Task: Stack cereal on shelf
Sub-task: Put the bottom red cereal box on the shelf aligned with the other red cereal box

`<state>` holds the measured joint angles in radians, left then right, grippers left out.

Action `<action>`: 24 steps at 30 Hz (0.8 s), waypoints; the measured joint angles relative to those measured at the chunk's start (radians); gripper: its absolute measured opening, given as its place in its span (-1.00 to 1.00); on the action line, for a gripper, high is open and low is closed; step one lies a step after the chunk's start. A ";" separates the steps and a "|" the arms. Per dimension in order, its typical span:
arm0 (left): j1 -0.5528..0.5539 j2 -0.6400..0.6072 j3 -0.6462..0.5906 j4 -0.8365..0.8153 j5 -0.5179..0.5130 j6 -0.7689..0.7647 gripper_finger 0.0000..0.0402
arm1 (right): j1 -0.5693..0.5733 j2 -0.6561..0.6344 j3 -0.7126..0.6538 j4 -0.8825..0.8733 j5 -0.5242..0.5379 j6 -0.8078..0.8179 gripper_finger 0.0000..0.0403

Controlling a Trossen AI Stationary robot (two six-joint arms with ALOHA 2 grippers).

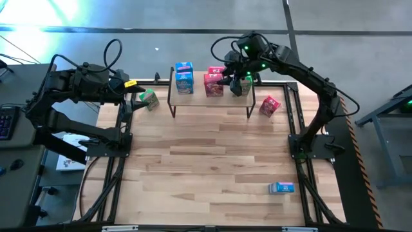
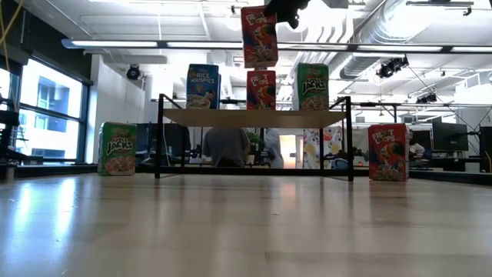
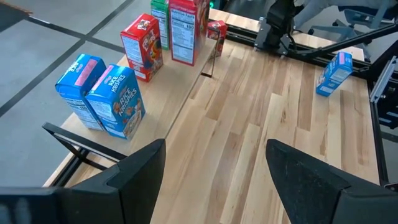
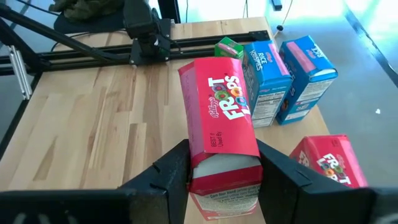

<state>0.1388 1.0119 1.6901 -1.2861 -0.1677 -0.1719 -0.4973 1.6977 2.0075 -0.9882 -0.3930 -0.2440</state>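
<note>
Above shelf [image 1: 212, 96], right end effector [image 1: 230, 80] gripping red cereal box [image 2: 259, 36]

Bright, even indoor light from ceiling strip lamps [image 2: 261, 48] in low view, at 12 o'clock. Windows [image 2: 46, 108] at 9 o'clock add daylight. Tabletop [image 2: 246, 223] shows broad soft sheen toward 6 o'clock; near boards out of focus. High view: cyan glare patch on floor [image 1: 58, 13] at 11 o'clock. Shadows soft, short. Wrist views: near fingers [image 3: 130, 180] blurred, edges slightly bowed.
</note>
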 joint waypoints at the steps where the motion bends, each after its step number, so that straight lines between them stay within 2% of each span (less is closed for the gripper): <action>1: 0.000 0.000 0.000 0.000 0.000 0.000 0.34 | 0.000 -0.004 0.000 -0.002 0.001 0.000 -0.30; 5: 0.000 0.000 0.000 0.000 0.000 0.000 0.34 | 0.002 -0.018 -0.005 -0.015 0.005 0.004 -0.30; 8: 0.000 0.000 0.000 0.000 0.000 0.000 0.34 | 0.009 -0.049 -0.066 0.042 0.009 0.030 -0.30; 19: 0.000 0.000 0.000 0.001 0.000 0.000 0.34 | 0.009 -0.257 -0.499 0.468 0.052 0.105 -0.30; 24: 0.000 0.000 0.000 0.001 0.000 0.000 0.34 | 0.009 -0.288 -0.644 0.614 0.081 0.084 -0.30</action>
<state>0.1387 1.0119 1.6901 -1.2854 -0.1677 -0.1719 -0.4881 1.4098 1.3636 -0.3744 -0.3125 -0.1595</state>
